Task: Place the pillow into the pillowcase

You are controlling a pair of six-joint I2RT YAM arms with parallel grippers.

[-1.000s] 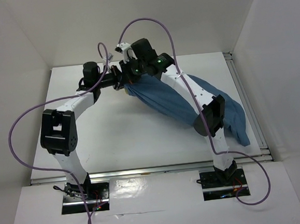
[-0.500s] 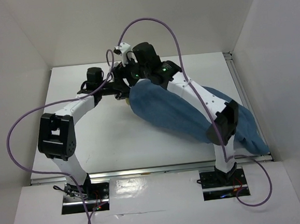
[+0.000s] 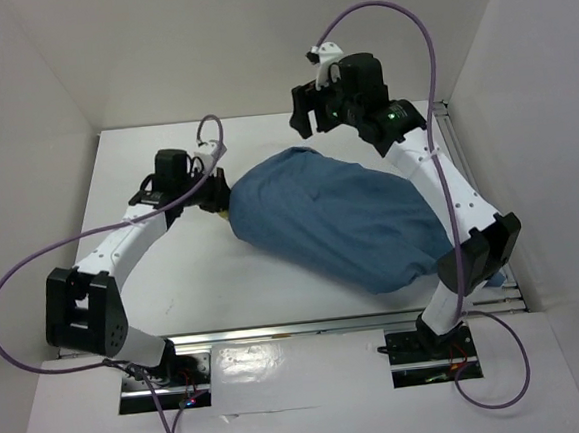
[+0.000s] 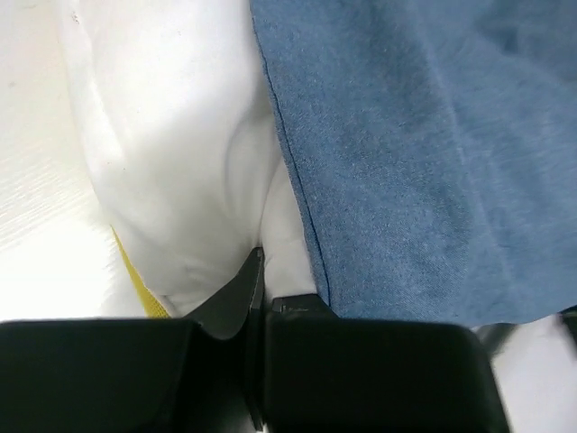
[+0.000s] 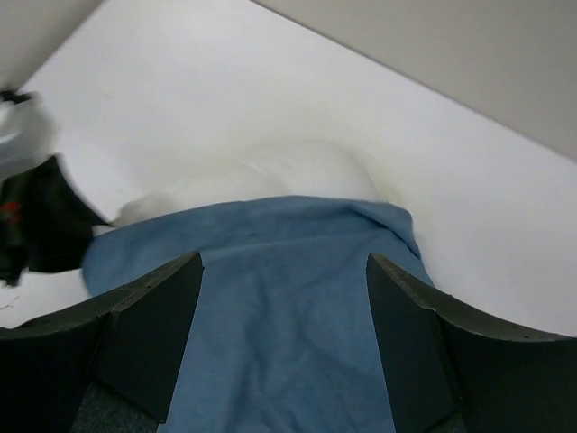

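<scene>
The pillow [image 4: 171,153] lies mostly inside the pillowcase [image 3: 340,218] at the middle of the white table [image 3: 184,275], with only its left end showing past the blue cloth's open edge. In the left wrist view that bare end is cream-white and puffy, with a yellow strip along its lower edge, and the hem of the pillowcase [image 4: 406,153] runs across it from top to bottom. The left gripper [image 4: 256,263] is closed on a fold of the pillow's white cloth just beside that hem, its two dark fingers pressed together. From above, the left gripper [image 3: 211,195] sits at the left tip of the filled blue bundle, low over the table.

The right gripper [image 3: 310,115] hangs in the air above the far side of the table, apart from the cloth, its jaws spread wide and holding nothing. Its own camera looks down between the fingers [image 5: 149,334] onto the wrinkled pillowcase [image 5: 270,280], beyond which a rounded white bulge of the pillow [image 5: 297,171] rises. The stuffed pillowcase stretches from the left gripper toward the table's near right corner, where it passes behind the right arm [image 3: 459,203].
</scene>
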